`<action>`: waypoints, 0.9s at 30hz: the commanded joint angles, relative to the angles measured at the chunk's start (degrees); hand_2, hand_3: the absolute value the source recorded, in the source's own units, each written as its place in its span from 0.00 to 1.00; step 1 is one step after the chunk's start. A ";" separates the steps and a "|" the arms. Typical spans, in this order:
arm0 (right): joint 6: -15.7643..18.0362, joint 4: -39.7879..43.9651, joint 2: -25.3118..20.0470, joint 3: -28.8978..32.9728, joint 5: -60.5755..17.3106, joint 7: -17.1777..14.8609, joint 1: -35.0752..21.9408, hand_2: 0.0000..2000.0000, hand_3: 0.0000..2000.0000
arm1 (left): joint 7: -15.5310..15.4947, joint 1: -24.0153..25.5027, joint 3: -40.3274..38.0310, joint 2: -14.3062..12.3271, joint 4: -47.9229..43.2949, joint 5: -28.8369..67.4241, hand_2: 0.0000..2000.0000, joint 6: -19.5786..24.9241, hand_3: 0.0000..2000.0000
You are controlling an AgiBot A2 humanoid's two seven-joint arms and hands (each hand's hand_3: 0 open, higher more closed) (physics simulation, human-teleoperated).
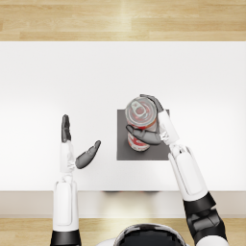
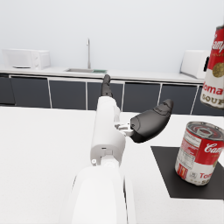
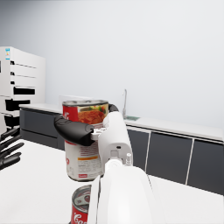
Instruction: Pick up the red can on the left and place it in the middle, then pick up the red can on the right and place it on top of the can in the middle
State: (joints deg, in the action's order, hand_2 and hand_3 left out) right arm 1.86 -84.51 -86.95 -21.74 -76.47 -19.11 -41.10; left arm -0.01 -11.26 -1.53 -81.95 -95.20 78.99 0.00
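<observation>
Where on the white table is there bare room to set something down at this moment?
The white table is bare behind the dark mat, left of the left hand, and right of the right hand. It is crowded over the mat: a soup can stands there with the held can above.

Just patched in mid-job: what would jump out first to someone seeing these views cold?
The right hand holds a red soup can in the air, directly above a second red soup can standing on the dark mat at the table's middle. Off to the left, the left hand hangs open, holding nothing.
</observation>
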 commanded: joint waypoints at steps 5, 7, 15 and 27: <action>-2.04 1.97 -0.41 1.26 0.00 -0.41 0.57 0.00 0.11 | 0.01 1.16 1.71 -0.21 -0.36 0.01 0.00 0.00 0.00; -4.93 2.13 -0.55 1.17 0.00 -0.64 0.79 0.00 0.00 | 0.01 1.08 2.02 -0.33 -0.55 0.01 0.00 0.00 0.00; -7.70 -2.57 -1.70 2.90 0.00 -0.87 0.34 0.00 0.00 | 0.01 1.13 2.56 -0.78 -0.49 0.00 0.00 0.00 0.00; -7.94 -11.31 4.92 6.64 -0.03 -0.89 -2.62 0.00 0.00 | 0.01 -0.73 1.01 -1.46 -7.15 0.01 0.00 0.00 0.00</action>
State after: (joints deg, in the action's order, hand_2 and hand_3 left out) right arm -6.06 -93.98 -82.11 -18.89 -76.49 -20.00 -43.58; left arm 0.00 -10.53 0.45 -83.41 -100.31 79.00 0.00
